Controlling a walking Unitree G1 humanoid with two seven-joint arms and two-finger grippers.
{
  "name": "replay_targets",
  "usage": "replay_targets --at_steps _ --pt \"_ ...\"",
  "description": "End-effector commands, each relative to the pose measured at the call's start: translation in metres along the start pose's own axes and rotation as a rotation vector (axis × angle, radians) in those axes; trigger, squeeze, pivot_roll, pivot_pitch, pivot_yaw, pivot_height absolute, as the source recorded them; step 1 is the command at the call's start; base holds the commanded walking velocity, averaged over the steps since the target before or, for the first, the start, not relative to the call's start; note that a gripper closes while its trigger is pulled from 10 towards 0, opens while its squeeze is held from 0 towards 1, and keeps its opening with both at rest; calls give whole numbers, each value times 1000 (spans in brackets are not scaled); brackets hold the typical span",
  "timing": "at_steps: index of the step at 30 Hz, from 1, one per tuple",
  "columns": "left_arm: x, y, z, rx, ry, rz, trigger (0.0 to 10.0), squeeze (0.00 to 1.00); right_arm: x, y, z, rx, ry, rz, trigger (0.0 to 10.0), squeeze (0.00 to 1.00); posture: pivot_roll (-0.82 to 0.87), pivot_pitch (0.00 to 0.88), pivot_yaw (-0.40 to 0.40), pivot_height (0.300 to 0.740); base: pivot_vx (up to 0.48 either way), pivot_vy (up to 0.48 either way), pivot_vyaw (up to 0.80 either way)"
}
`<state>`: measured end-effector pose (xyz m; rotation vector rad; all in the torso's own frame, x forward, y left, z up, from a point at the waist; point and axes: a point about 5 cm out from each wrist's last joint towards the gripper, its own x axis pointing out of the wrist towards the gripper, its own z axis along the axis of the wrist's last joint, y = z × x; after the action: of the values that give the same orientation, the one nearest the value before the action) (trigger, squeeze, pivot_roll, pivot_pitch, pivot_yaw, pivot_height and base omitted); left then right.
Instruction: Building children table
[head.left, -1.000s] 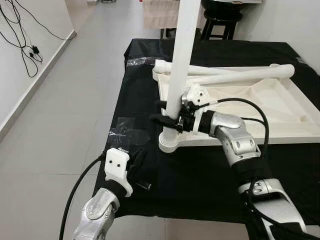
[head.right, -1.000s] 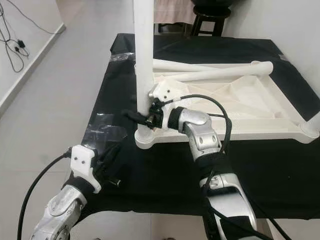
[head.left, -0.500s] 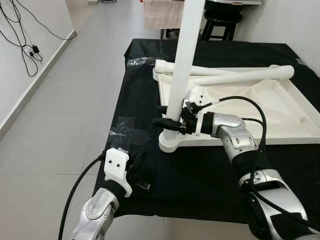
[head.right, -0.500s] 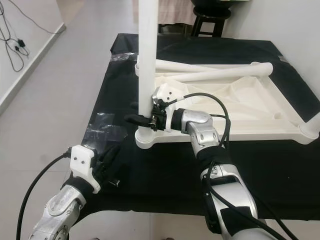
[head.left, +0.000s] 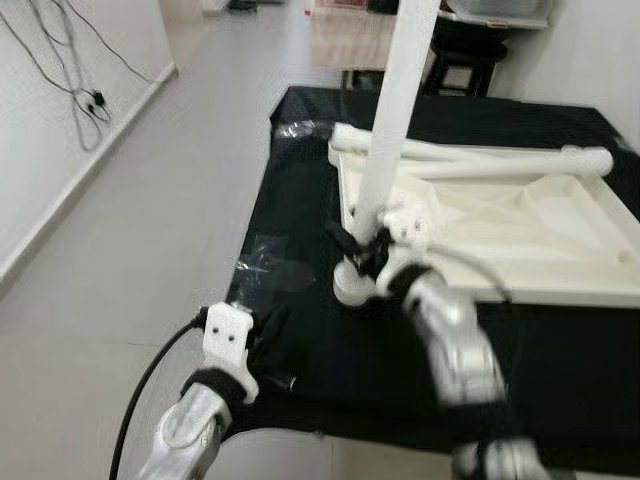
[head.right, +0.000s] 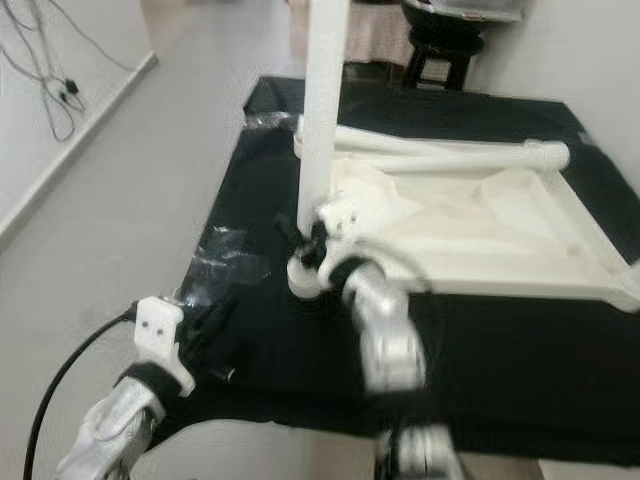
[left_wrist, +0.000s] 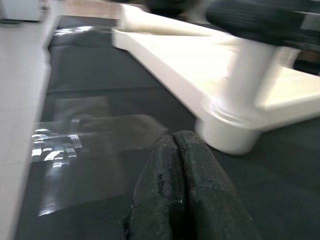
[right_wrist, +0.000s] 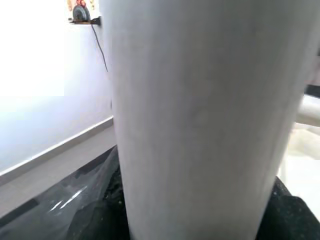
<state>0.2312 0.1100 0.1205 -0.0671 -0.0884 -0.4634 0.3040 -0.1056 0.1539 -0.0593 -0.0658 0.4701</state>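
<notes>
**Upright leg at the near corner of the upturned children's table**

We record a white plastic tabletop (head.left: 520, 235) lying underside up on a black cloth (head.left: 300, 215) that covers the work surface. One white table leg (head.left: 395, 120) stands upright in the round corner socket (head.left: 352, 285) nearest our left side. Two more loose legs (head.left: 480, 165) lie across the far edge of the tabletop.

Right gripper (head.left: 358, 248) — set low against the upright leg, just above the socket. Our right wrist view has the leg's white shaft (right_wrist: 200, 115) pressed close between dark fingers (right_wrist: 107, 200), so we take the fingers as closed around it. The head views are blurred here.

Left gripper (left_wrist: 180, 150) — low over the cloth near the table's front-left edge, apart from the socket. Its two black fingers (left_wrist: 197, 190) are pressed together, holding nothing.

A clear plastic wrapper (left_wrist: 80, 140) lies flat on the cloth just beside the left gripper. Grey floor tiles (head.left: 130, 230) and wall cables (head.left: 75, 95) lie to the left.
</notes>
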Motion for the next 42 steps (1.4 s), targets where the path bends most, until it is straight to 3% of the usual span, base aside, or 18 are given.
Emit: replay_targets --at_steps 1,6,7,9,10,11,15,16,17,19,20,23,26,31,32,33,34,42 --pt "0 0 -1 -2 6 -4 10000 0 -10 18 -35 23 179 45 0 0 59 125 -16 740 0 0 0" --pt "2 -2 -2 -5 6 -6 10000 0 11 -4 -24 -51 146 19 196 0 67 117 -33 740 0 0 0" --pt "2 -3 -2 -4 4 -2 10000 0 15 -10 -20 -70 146 -1 10000 0 67 117 -34 740 0 0 0" --pt "2 -3 -2 -4 3 -1 10000 0 16 -11 -19 -76 146 -6 10000 0 67 117 -34 740 0 0 0" --pt "2 -2 -1 -4 3 -1 10000 0 18 -9 -7 -42 83 25 10000 0 70 117 -36 740 0 0 0" --pt "2 -2 -1 -4 2 -1 10000 0 19 -8 -3 -26 66 63 10000 1000 70 118 -34 740 0 0 0" --pt "2 -2 -1 -7 2 -3 10000 0 23 -11 17 -1 -1 117 10000 1000 71 118 -33 740 0 0 0" --pt "2 -2 -1 -9 2 -4 10000 0 23 -12 30 4 -49 246 10000 0 72 118 -32 740 0 0 0" --pt "2 -2 -1 -9 3 -4 10000 0 23 -13 35 0 -67 305 10000 0 72 118 -32 740 0 0 0" --pt "2 -2 -1 -9 3 -4 10000 0 23 -13 35 0 -67 305 10000 0 72 118 -32 740 0 0 0" --pt "2 -3 -1 -9 2 -4 10000 0 23 -18 40 -31 -81 396 10000 0 73 119 -34 740 0 0 0" --pt "2 -3 -1 -8 3 -4 10000 0 21 -18 42 -57 -70 513 10000 0 75 117 -38 740 0 0 0" --pt "2 -3 -2 -8 3 -3 10000 0 20 -23 33 -113 -7 644 10000 0 78 113 -40 740 0 0 0" --pt "2 -4 -2 -8 4 -4 10000 0 25 -29 28 -124 37 685 10000 0 82 109 -39 740 0 0 0" --pt "2 -4 -3 -9 5 -4 10000 0 29 -31 28 -105 38 685 5137 0 82 107 -38 740 0 0 0" --pt "2 -5 -3 -10 6 -5 10000 0 32 -33 28 -86 36 677 1490 0 83 106 -38 740 0 0 0" --pt "2 -5 -4 -10 7 -5 10000 0 34 -34 28 -68 34 672 0 0 83 106 -38 740 0 0 0" --pt "2 -6 -4 -14 7 -7 10000 0 36 -41 24 -23 25 662 0 0 68 108 -36 740 0 0 0"
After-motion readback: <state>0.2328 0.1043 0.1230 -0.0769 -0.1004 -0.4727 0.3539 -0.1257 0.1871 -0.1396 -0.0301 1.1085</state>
